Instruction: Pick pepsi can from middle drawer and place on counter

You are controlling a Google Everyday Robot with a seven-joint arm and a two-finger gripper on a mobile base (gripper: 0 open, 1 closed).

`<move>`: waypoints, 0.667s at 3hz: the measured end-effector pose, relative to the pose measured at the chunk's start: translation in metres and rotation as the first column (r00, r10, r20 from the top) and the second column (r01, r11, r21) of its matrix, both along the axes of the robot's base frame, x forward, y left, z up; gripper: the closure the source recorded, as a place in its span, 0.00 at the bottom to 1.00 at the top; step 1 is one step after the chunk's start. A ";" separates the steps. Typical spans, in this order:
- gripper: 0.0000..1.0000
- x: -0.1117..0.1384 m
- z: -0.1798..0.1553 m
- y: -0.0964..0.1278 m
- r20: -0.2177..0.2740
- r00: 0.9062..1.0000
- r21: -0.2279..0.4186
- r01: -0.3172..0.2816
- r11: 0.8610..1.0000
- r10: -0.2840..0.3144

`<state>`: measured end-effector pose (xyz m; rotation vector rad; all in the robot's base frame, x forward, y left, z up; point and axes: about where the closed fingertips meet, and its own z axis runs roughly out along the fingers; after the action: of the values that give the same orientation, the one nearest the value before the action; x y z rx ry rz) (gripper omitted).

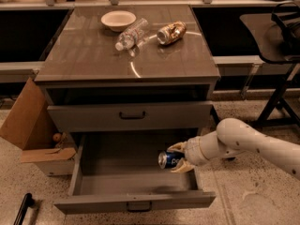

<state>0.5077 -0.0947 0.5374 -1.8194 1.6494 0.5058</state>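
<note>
The gripper point(174, 158) clasps the pepsi can point(166, 160) by the right edge of the open drawer point(112, 172) — its fingers point(177, 147) hide the can's near end.

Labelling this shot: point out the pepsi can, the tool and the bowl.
pepsi can point(164, 160): camera view, blue side.
tool point(172, 158): camera view, between fingertips gripping can in open drawer point(117, 165).
bowl point(118, 25): camera view, front wall.

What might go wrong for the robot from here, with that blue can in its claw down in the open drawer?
1. The gripper holds the pepsi can sideways, near one end; it might slip back into the open drawer.
2. Lifting out, the arm could bump the drawer front just above.
3. On the counter, the lying bottle and gold can could get knocked and roll.
</note>
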 end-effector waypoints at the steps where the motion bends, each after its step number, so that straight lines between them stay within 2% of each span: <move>1: 1.00 -0.017 0.006 -0.003 -0.029 0.997 0.014 -0.072 0.997 0.073; 2: 1.00 -0.018 0.007 -0.003 -0.030 0.997 0.014 -0.072 0.997 0.072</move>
<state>0.4901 -0.0979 0.5440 -1.8755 1.6014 0.5772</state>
